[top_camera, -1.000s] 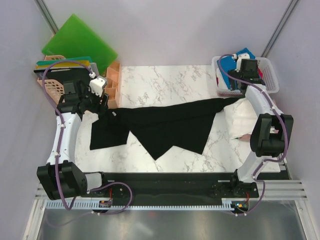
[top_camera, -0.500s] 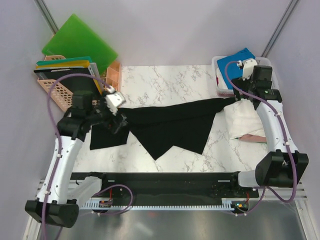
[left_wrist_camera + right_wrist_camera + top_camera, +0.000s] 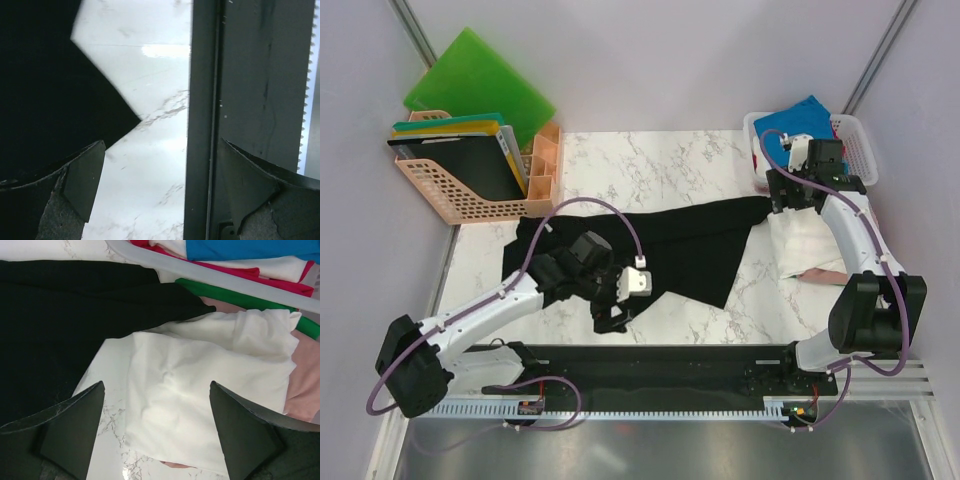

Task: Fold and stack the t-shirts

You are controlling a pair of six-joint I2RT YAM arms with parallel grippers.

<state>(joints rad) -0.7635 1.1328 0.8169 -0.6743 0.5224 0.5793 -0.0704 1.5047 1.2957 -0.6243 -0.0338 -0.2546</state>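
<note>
A large black t-shirt (image 3: 690, 240) lies spread across the marble table (image 3: 630, 160). My left gripper (image 3: 608, 320) hovers open over the near table edge, just left of the black t-shirt's (image 3: 50, 90) pointed corner. Nothing sits between its fingers (image 3: 82, 185). My right gripper (image 3: 780, 196) is open above a crumpled white t-shirt (image 3: 210, 375) beside the black t-shirt's (image 3: 60, 315) right end. Pink cloth (image 3: 305, 385) lies under the white t-shirt, with a strip of green cloth (image 3: 240, 300) behind it. Blue (image 3: 250, 247) and red (image 3: 225, 270) cloth fill the basket.
A white basket (image 3: 860, 150) stands at the back right. A peach file rack (image 3: 450, 190) with folders, a small peach tray (image 3: 545, 160) and green boards (image 3: 480, 85) stand at the back left. A black rail (image 3: 235, 100) runs along the near edge.
My left gripper opened wider and swung from the far left to the near edge. The right gripper shifted slightly over the white t-shirt.
</note>
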